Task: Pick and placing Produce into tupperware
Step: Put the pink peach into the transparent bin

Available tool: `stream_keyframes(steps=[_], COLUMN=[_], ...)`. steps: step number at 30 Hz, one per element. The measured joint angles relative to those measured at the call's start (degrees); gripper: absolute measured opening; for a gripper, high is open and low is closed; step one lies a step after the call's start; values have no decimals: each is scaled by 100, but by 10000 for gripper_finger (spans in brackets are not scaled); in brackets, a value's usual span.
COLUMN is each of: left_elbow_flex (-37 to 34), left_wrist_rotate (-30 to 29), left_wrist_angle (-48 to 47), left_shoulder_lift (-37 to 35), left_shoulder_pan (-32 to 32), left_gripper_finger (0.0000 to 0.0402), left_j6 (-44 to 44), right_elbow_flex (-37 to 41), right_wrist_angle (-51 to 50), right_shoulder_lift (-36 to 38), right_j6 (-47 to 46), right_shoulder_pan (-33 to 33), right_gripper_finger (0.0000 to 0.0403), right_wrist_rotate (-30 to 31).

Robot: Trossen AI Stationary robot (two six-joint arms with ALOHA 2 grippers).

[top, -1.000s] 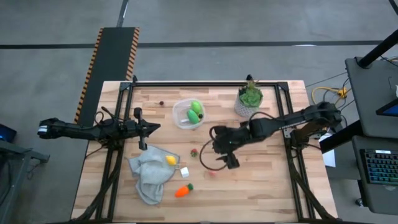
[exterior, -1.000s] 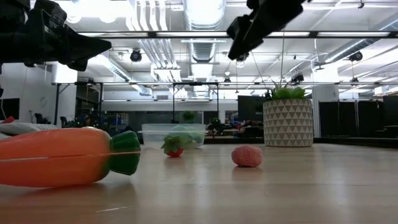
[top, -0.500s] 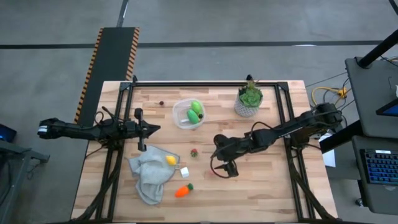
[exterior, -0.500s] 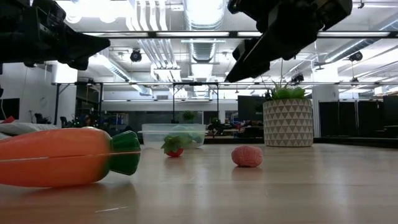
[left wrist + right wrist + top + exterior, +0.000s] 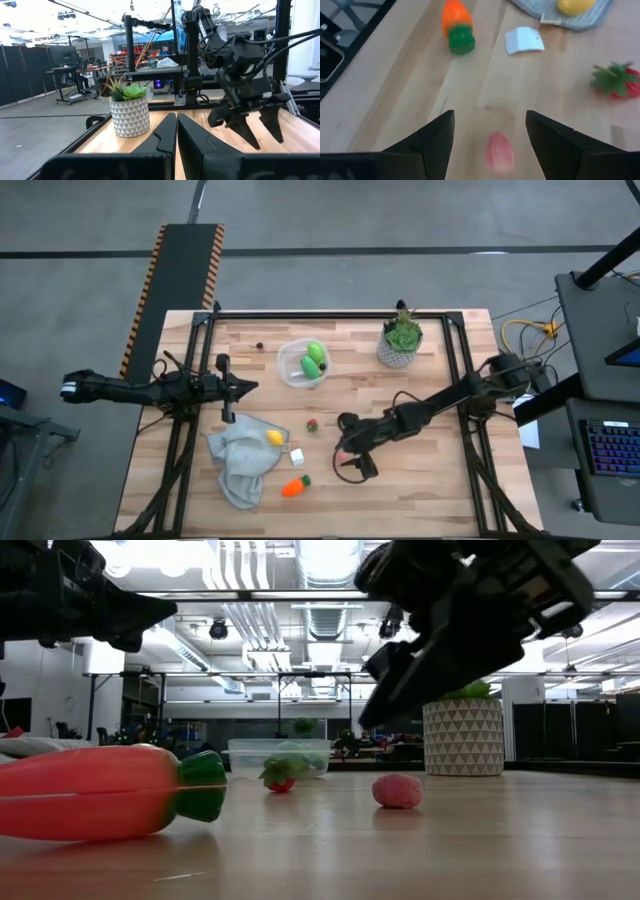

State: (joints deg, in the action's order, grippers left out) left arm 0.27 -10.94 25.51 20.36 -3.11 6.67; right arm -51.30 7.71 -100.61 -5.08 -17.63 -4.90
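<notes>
My right gripper (image 5: 350, 460) is open and hangs low over a small pink piece (image 5: 499, 152), which lies on the table between and below the fingers, untouched. In the low view the pink piece (image 5: 398, 791) sits under that gripper (image 5: 372, 715). An orange carrot (image 5: 294, 486), a red strawberry (image 5: 312, 424) and a tiny dark piece (image 5: 259, 346) lie on the wood. A yellow lemon (image 5: 274, 437) rests on a grey cloth (image 5: 240, 460). The clear tupperware (image 5: 292, 373) holds green pieces (image 5: 313, 358). My left gripper (image 5: 236, 387) is shut and waits at the table's left edge.
A potted plant (image 5: 401, 340) in a white patterned pot stands near the far right. A small white cube (image 5: 297, 456) lies beside the cloth, near the carrot. Black frame rails run along the table's left and right sides. Bare wood lies right of my right gripper.
My right gripper has moved toward the near edge and down, from over the table's middle to just above the pink piece, staying open. The produce has not moved.
</notes>
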Motion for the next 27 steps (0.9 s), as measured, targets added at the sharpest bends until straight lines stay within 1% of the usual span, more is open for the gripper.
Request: stream_keyframes(steps=[11, 22, 27], left_elbow_flex=[0, 0, 0], left_wrist_rotate=[20, 23, 28], left_wrist_angle=[-4, 0, 0], left_shoulder_lift=[28, 57, 59], left_shoulder_pan=[0, -3, -2], left_gripper_finger=[0, 0, 0], left_j6=[-28, -26, -28], right_elbow_flex=[-95, -91, -86], right_wrist_angle=[-44, -73, -90], right_shoulder_lift=[-629, -796, -803], right_j6=[-245, -307, -350], right_shoulder_pan=[0, 2, 2], right_gripper_finger=[235, 232, 215], right_wrist_rotate=[2, 16, 51])
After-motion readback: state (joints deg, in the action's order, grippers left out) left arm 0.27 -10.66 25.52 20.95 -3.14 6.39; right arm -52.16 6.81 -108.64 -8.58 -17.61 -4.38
